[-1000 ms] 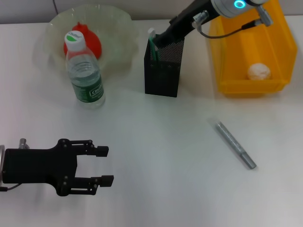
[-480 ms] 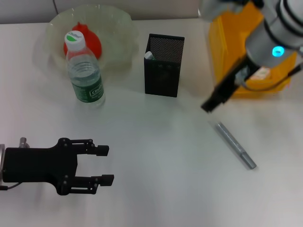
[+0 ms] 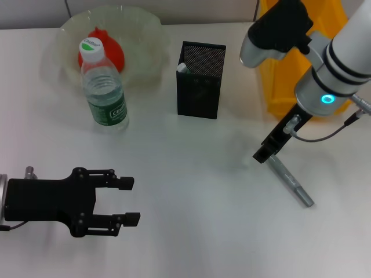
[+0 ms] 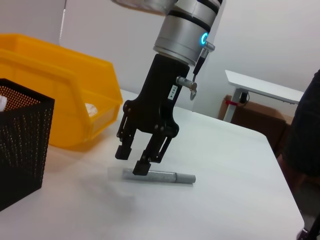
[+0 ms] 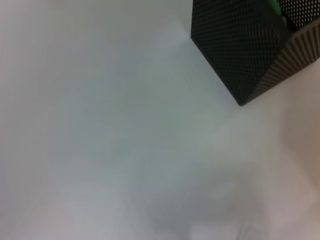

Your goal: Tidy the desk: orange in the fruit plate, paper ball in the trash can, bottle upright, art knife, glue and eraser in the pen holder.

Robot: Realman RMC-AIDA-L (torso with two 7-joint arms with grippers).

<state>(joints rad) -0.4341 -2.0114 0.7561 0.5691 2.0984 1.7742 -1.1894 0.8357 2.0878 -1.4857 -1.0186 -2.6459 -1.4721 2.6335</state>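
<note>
plain pale wall (image 4: 280, 35), white side table (image 4: 260, 86), cardboard boxes (image 4: 260, 117)

The right hand (image 3: 262, 154) was held low over the bench, pointing down, its fingers (image 4: 142, 167) parted with nothing between them. The left hand (image 3: 128, 202) was kept at the near left, level, fingers spread.

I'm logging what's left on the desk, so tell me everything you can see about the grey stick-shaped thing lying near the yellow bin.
The grey stick is a slim, straight, metallic-looking cylinder with a shorter, slightly thicker section at one end. It lies flat on the white desk, angled diagonally in the head view, in front of the yellow trash can. The right gripper hangs open just over its far end, one finger almost at the stick; contact can't be confirmed. Nothing else touches it.
</note>
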